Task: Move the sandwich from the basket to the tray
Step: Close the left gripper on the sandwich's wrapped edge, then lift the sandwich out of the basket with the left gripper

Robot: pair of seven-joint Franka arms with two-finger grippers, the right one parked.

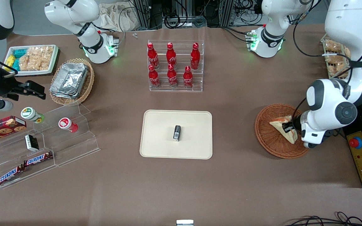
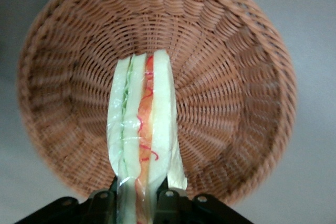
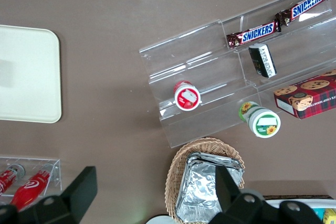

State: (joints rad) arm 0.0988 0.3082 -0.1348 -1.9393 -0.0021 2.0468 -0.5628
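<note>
**Sandwich pinched above the basket, tray waiting**

Front view: nearest the camera, at the parked arm's end of the table, lie the Snickers bars [image 1: 24, 167] on a clear stepped stand [image 1: 42, 147]. Mid-table sits the tray [image 1: 156, 147], which already holds a small dark packet [image 1: 177, 132] near its middle. Farther from the camera than the tray is a rack of red bottles [image 1: 174, 66]. Toward the working arm's end, the gripper [image 1: 289, 128] is raised above the basket [image 1: 267, 138], at the sandwich [image 1: 283, 127], which is still over the basket and well apart from the tray.

Left wrist view: the fingers [image 2: 166, 199] are clamped on one end of the sandwich [image 2: 143, 145], which hangs edge-on over the basket [image 2: 236, 77], filling stripe showing.

Right wrist view: the tray [image 3: 29, 77] corner, the stand [image 3: 210, 77] and a paler wicker basket of foil trays [image 3: 207, 190] show, none involved.

Risk, as I judge it: the hold is on one end and on slick clear wrap, so the wedge may swing, slide out in transit, or be crushed. Setting it down could also knock the dark packet if the placement is not offset.
</note>
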